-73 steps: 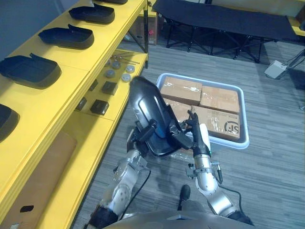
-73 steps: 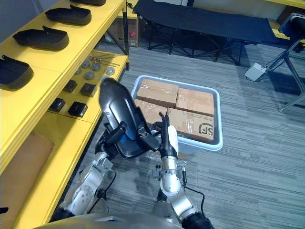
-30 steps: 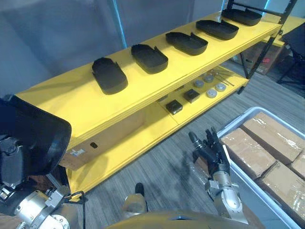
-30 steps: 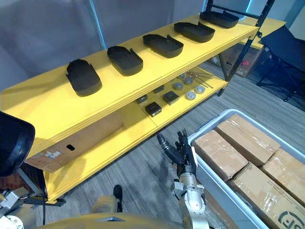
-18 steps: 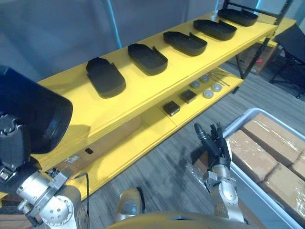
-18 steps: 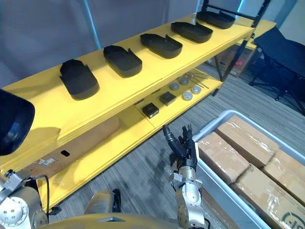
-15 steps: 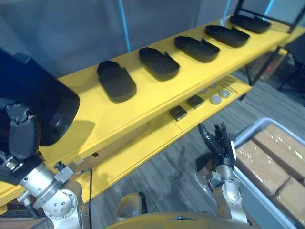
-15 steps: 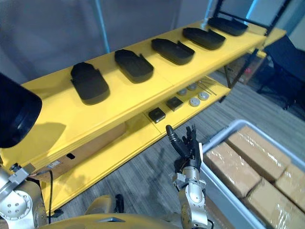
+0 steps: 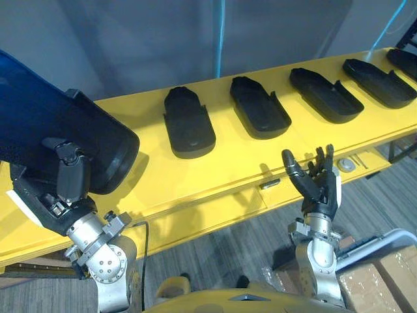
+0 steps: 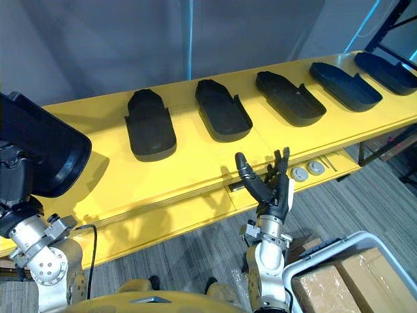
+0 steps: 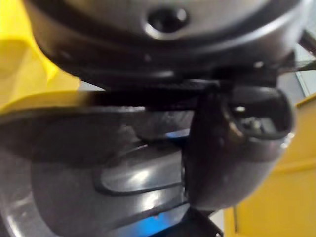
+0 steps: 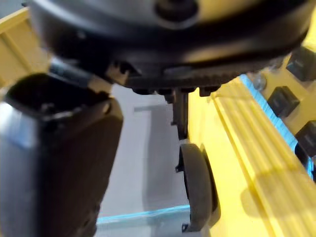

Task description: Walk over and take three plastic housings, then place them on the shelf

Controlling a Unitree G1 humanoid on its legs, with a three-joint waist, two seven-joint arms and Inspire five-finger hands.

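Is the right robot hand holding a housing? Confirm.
No, the right robot hand is open and empty, fingers spread near the yellow shelf.

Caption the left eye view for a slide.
Left hand holds a black housing at the yellow shelf; right hand hovers open.

**Black on yellow, grey around**

The shelf point(image 9: 247, 163) is bright yellow on both its boards. The housings point(image 9: 187, 124) lying in a row on it are matt black. The plastic housing point(image 9: 39, 130) in the left hand point(image 9: 68, 179) is glossy black with a bluish sheen. That hand and the right hand point(image 9: 319, 189) are dark, near black. The wall point(image 9: 130, 45) is flat grey with a pale blue upright strip point(image 9: 221, 32). The floor point(image 10: 202, 248) is grey, finely streaked. The tub point(image 10: 313, 257) is pale blue-white and its boxes point(image 10: 332, 287) are cardboard brown.
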